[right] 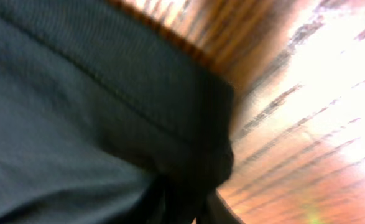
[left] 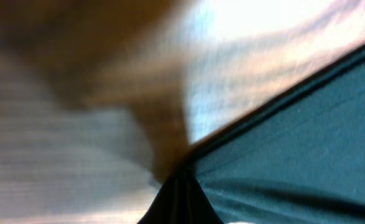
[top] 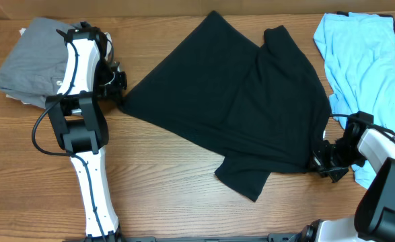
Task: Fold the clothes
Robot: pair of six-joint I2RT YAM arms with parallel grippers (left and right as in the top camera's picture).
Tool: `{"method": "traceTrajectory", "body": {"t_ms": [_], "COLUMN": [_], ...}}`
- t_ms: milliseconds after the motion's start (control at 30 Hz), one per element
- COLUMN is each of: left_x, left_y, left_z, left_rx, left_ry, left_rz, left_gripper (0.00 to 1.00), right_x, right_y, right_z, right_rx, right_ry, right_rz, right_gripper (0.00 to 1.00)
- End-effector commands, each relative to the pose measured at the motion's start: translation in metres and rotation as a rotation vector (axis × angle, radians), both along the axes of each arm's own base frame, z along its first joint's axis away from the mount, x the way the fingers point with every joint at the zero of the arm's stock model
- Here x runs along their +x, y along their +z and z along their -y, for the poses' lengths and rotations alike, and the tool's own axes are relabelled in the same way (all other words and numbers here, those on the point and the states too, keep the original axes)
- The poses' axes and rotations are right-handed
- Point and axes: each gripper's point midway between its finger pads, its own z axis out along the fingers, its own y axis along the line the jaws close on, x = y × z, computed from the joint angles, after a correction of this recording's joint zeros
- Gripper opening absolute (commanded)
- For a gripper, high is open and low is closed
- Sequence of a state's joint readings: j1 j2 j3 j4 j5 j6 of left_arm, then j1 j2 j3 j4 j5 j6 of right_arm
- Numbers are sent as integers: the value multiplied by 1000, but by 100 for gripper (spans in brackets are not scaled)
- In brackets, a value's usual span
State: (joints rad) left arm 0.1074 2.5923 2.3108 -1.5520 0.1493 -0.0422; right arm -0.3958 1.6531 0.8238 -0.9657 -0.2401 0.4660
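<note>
A black garment (top: pixel 237 107) lies spread across the middle of the wooden table, with one flap folded over its right half. My left gripper (top: pixel 118 91) is shut on its left corner; the left wrist view shows the black cloth (left: pixel 294 143) gathering to a pinched point (left: pixel 181 202) at the bottom edge. My right gripper (top: pixel 324 163) is opening at the garment's lower right corner; the right wrist view shows the dark hem (right: pixel 107 112) bunching into the jaws (right: pixel 188 208). The left gripper's fingertips show at the bottom of the left wrist view.
A folded grey garment (top: pixel 32 60) lies at the far left, behind the left arm. A light blue garment (top: pixel 365 67) lies crumpled at the far right, next to the right arm. Bare wood runs along the table's front.
</note>
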Motion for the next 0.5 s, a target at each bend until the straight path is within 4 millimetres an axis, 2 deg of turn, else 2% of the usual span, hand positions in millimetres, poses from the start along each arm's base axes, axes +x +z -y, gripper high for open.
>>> {"method": "traceTrajectory", "body": {"t_ms": [0,67,100,200,267,367,467], "left_x": [-7,-6,-4,9,19,33,56], "left_y": [4,14,20,43,61,91,118], "left_z": [-5,-3,-1,4,11,24,50], "left_rx": [-1,-1,0,5,9,15,0], "left_ry": [-39,-47,-51,-75,-90,-135,-255], "left_rz": [-30,-23,-14,54,121,230,383], "left_gripper": [16,29,34,53,61,67,72], "right_x": [4,8,11,20,27,37,47], "right_y": [22,37,47,78,99,125,137], "right_z": [4,6,7,8,5,-2,-8], "right_rx": [-32,-51,-62,-100,-114,-138,-164], "right_ry": [53,64,68,94,131,190,260], "right_rz": [89,131,158,255,334,434,506], "right_gripper": [39,60,67,79,83,83,85]}}
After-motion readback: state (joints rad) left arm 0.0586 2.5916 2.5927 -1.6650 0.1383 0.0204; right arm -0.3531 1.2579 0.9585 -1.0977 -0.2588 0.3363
